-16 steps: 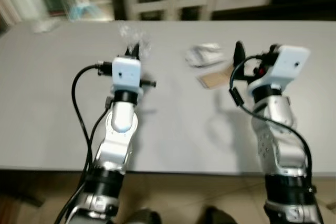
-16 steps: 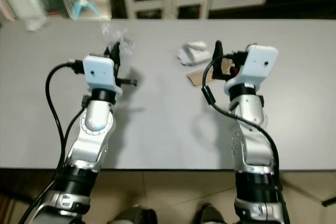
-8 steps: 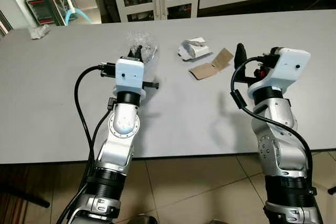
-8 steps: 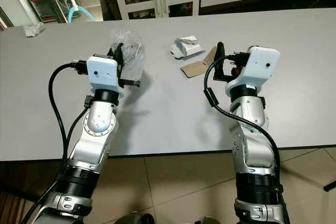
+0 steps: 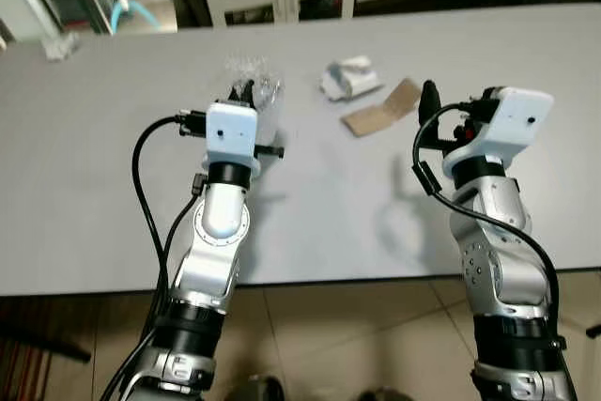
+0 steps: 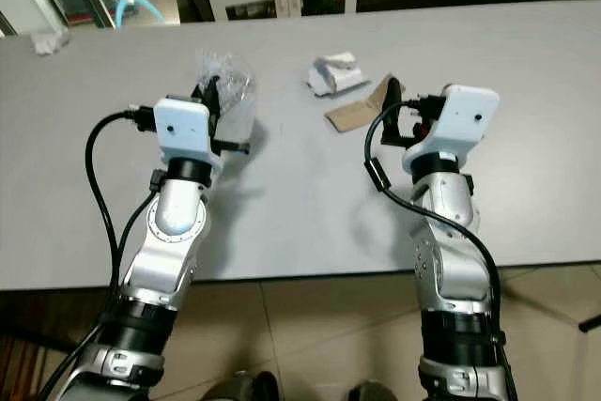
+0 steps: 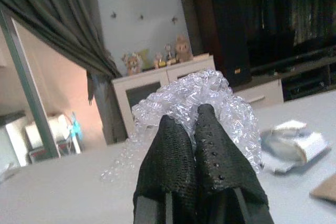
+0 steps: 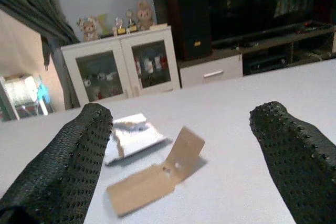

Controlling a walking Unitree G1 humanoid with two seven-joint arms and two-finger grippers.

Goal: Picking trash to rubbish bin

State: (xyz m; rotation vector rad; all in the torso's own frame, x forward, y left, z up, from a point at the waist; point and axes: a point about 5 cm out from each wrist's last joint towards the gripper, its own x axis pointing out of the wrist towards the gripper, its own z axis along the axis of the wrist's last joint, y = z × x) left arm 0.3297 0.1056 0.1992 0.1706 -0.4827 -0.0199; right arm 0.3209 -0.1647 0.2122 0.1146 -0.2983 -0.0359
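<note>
Meanwhile left tool [image 7: 191, 124] pinches bubble wrap [image 7: 220, 95]; right tool [image 8: 181, 129] spread above unlabelled cardboard [image 8: 157, 174].

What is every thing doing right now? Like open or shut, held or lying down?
left gripper: jaws shut on the bubble wrap.
bubble wrap: crumpled, pinched in the left gripper.
right gripper: jaws wide open, holding nothing.
cardboard piece: bent, lying on the table.
white crumpled paper: lying on the table, untouched.
table: grey, trash lying on it.
</note>
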